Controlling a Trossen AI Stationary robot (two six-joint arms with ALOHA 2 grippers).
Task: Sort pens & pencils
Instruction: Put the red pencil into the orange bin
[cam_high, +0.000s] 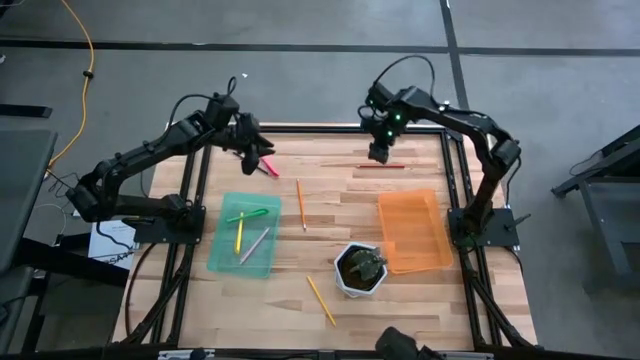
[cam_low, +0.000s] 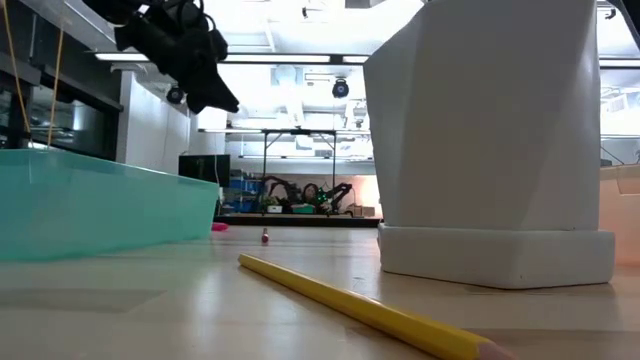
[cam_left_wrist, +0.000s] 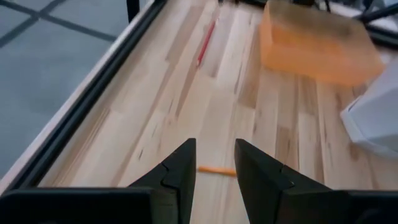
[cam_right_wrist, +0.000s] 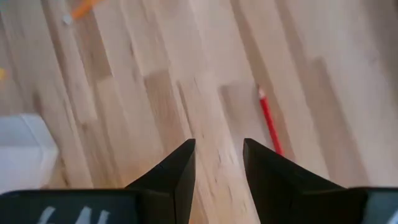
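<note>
Wooden tabletop (cam_high: 330, 215): right gripper (cam_high: 378, 152), jaws apart and empty, hovers beside the red pencil (cam_high: 381, 166). Centre over its shaft before descending. Left gripper (cam_high: 252, 150), also parted, hangs over the pink pen (cam_high: 268, 166).

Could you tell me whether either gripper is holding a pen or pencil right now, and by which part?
Nothing is held. The left gripper and the right gripper both show open, empty fingers above the table; the red pencil lies untouched.
</note>
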